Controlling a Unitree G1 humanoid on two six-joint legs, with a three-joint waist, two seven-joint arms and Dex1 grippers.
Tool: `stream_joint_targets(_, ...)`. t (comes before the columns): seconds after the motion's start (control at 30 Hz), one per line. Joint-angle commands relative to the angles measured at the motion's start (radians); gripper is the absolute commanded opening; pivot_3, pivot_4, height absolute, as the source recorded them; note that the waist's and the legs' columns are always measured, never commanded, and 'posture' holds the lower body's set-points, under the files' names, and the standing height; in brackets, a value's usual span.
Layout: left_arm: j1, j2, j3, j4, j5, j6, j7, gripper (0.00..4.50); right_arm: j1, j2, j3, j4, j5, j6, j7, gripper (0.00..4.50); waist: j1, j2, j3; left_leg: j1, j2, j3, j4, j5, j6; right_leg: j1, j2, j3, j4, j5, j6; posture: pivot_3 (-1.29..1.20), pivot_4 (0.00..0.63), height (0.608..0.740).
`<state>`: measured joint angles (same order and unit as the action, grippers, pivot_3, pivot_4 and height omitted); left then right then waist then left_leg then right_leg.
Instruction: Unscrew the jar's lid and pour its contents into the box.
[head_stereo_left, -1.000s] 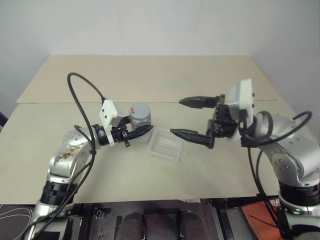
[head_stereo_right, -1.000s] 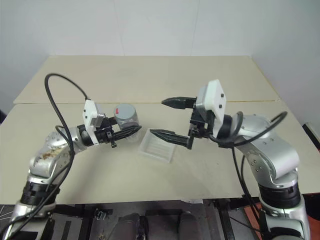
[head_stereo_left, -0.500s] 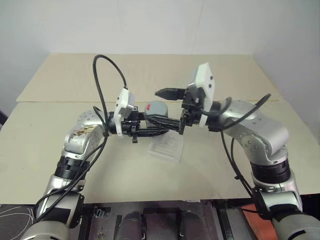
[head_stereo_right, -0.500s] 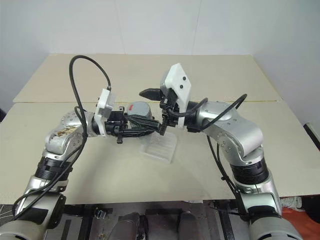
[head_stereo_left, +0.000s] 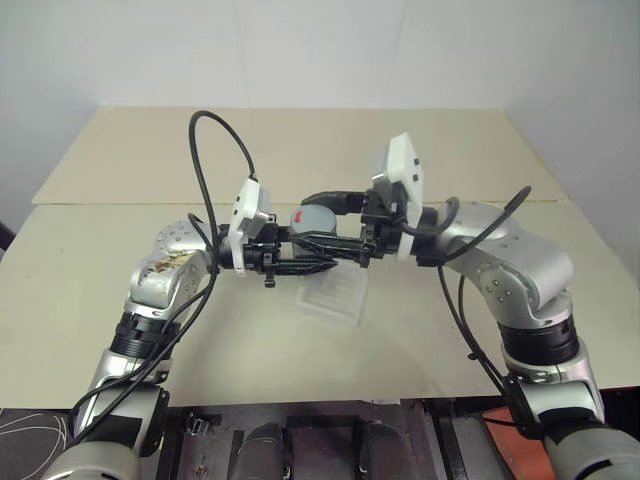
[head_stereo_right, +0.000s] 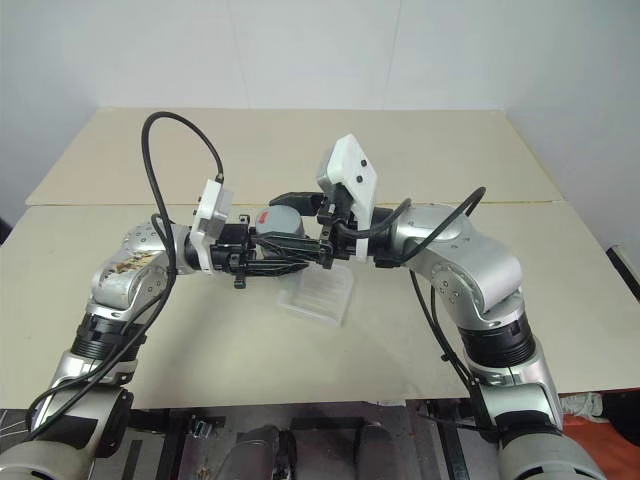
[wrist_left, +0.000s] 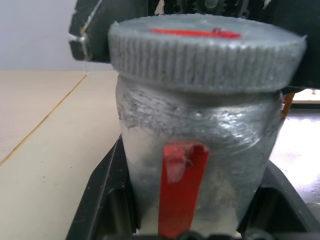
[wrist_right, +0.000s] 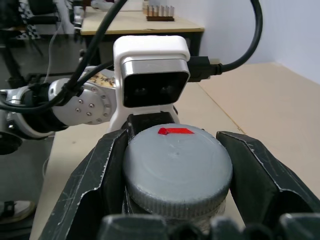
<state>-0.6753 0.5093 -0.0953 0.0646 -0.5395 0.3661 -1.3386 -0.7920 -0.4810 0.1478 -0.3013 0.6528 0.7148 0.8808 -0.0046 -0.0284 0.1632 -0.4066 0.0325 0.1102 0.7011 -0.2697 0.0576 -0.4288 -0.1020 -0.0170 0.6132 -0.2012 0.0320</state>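
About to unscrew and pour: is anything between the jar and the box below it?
Nothing visible. The jar, held by the left gripper with the right gripper on its lid, hangs over the open box.

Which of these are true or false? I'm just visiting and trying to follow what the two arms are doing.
1. The left gripper holds the jar. True.
2. The lid is already off. False: it sits on the jar.
3. The right gripper is shut on the lid. True.
4. The jar stands on the table. False: it is held in the air above the box.
5. The lid's top has a blue mark. False: red.
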Motion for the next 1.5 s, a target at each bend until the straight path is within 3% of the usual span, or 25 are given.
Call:
stream_joint_targets(0.03,-0.046,0.056,0.035,-0.044,-0.081,-0.008,-0.163,1.93,-0.049,-0.039,0.011,0.088,0.043,-0.138,0.342,2.76,-0.002,0.0,0.0,0.0,0.0,0.0,0.0,0.0,0.0,0.0,0.001,0.0,0.0,0.0,0.0,0.0,0.15,0.74)
stream_joint_targets(0.2,-0.064,0.085,0.011,-0.086,-0.115,0.011,-0.273,1.93,-0.199,0.0,0.1,0.331,-0.017,-0.303,0.691,2.76,-0.01,0.001,0.0,0.0,0.001,0.0,0.001,0.0,0.0,0.0,0.002,0.001,0.0,0.0,0.0,0.0,0.15,0.74)
stream_joint_targets(0.33,-0.068,0.071,0.005,-0.101,-0.115,0.023,-0.269,1.93,-0.276,0.049,0.174,0.478,-0.067,-0.422,0.734,2.76,-0.012,0.001,0.001,0.001,0.002,0.0,0.001,0.0,0.0,0.0,0.003,0.001,0.002,0.0,0.0,0.0,0.15,0.74)
stream_joint_targets(0.43,-0.06,0.07,0.009,-0.097,-0.105,0.019,-0.245,1.93,-0.293,0.081,0.153,0.542,-0.095,-0.465,0.723,2.76,-0.01,0.001,0.001,0.001,0.002,0.0,0.001,0.0,-0.001,-0.001,0.003,0.001,0.002,0.0,0.0,0.0,0.15,0.74)
stream_joint_targets(0.5,-0.054,0.075,0.018,-0.086,-0.099,0.021,-0.228,1.93,-0.281,0.082,0.12,0.54,-0.102,-0.472,0.687,2.76,-0.006,0.001,0.001,0.0,0.002,0.0,0.001,0.001,-0.001,-0.001,0.003,0.001,0.005,0.0,0.0,0.0,0.15,0.74)
stream_joint_targets(0.53,-0.053,0.078,0.025,-0.077,-0.092,0.024,-0.212,1.93,-0.269,0.073,0.101,0.525,-0.103,-0.466,0.654,3.47,-0.003,0.001,0.001,0.0,0.002,0.0,0.001,0.001,-0.001,-0.001,0.002,0.001,0.008,0.0,0.0,0.0,0.15,0.74)
stream_joint_targets(0.67,-0.035,0.083,0.051,-0.042,-0.058,0.013,-0.158,1.93,-0.176,0.005,0.004,0.401,-0.086,-0.419,0.542,4.49,0.009,0.001,0.001,-0.004,0.001,0.0,0.004,0.004,-0.006,-0.004,0.001,0.0,0.01,0.0,0.0,0.0,0.15,0.74)
stream_joint_targets(0.93,-0.002,0.058,0.086,0.023,-0.018,-0.027,-0.054,1.93,0.054,-0.078,-0.145,0.018,-0.023,-0.216,0.212,4.49,0.001,0.001,0.001,-0.008,0.001,0.0,0.004,0.006,-0.01,-0.01,0.002,0.002,0.013,0.0,0.0,0.0,0.15,0.74)
stream_joint_targets(1.07,-0.031,0.035,0.07,0.076,0.008,-0.05,-0.055,1.93,0.052,-0.031,-0.103,-0.116,-0.03,-0.072,0.003,4.49,-0.006,0.001,0.001,-0.007,0.002,0.0,0.004,0.005,-0.009,-0.011,0.002,0.002,0.012,0.0,0.0,0.0,0.15,0.74)
stream_joint_targets(1.23,-0.05,0.009,0.056,0.092,0.019,-0.064,-0.063,1.93,-0.024,0.065,-0.029,-0.112,-0.077,0.024,-0.159,4.49,-0.008,0.001,0.001,-0.007,0.001,0.0,0.004,0.003,-0.005,-0.011,0.002,0.002,0.013,0.0,-0.001,0.0,0.15,0.74)
stream_joint_targets(1.5,-0.053,0.002,0.059,0.086,0.02,-0.062,-0.066,1.93,-0.073,0.139,0.052,-0.049,-0.148,0.028,-0.228,4.49,-0.008,0.001,0.001,-0.009,0.001,0.0,0.004,0.004,-0.006,-0.011,0.002,0.002,0.014,0.0,0.0,0.0,0.15,0.74)
